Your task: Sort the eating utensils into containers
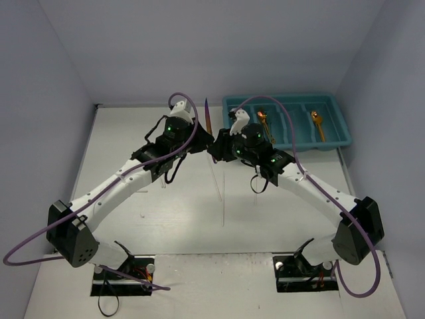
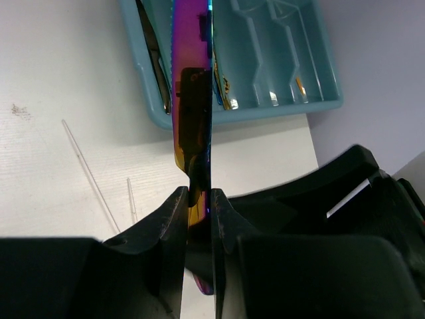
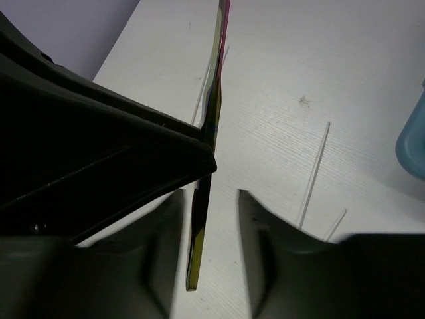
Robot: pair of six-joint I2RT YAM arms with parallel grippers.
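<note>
One purple knife (image 2: 192, 86), likely light, stiff and slick, sits clamped in the left gripper (image 2: 199, 203); the right gripper (image 3: 211, 212) gapes around its end. Flat sides seem the safest hold.

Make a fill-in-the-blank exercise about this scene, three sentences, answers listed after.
1. The left gripper is shut on a rainbow-coloured ____.
2. The right gripper stands ____ around one end of the knife.
3. Copper utensils lie inside the teal ____.

Missing words: knife; open; tray.
</note>
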